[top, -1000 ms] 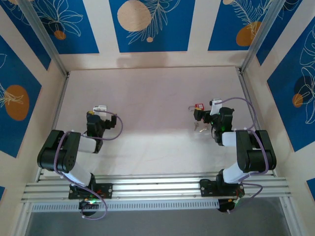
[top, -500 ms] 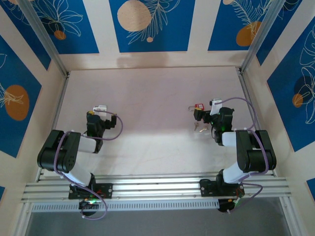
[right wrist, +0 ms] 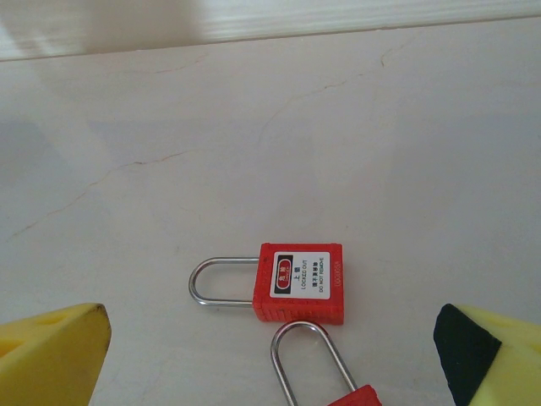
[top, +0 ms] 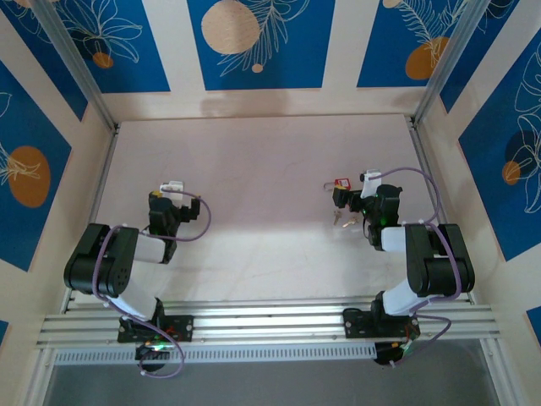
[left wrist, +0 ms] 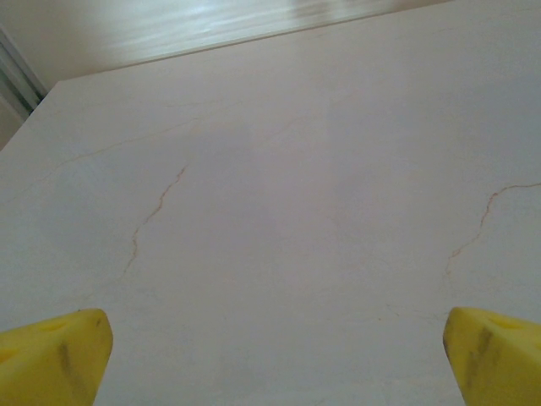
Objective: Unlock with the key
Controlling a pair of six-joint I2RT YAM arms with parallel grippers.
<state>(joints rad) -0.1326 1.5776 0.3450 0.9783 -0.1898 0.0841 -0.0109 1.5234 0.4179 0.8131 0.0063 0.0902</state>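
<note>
Both the left pincer (left wrist: pixel 270 347) and right pincer (right wrist: pixel 270 331) gape wide, gripping nothing.

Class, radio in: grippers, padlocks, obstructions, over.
Left gripper open, empty. Right gripper open, empty, over two red padlocks lying flat. Keys beside them, untouched. Nothing in the way.

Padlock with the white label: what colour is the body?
Red. The labelled padlock shows best in the right wrist view.

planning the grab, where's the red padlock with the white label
Right side of the table: in the right wrist view the red padlock lies flat ahead of the open right gripper, just beyond a second padlock.
</note>
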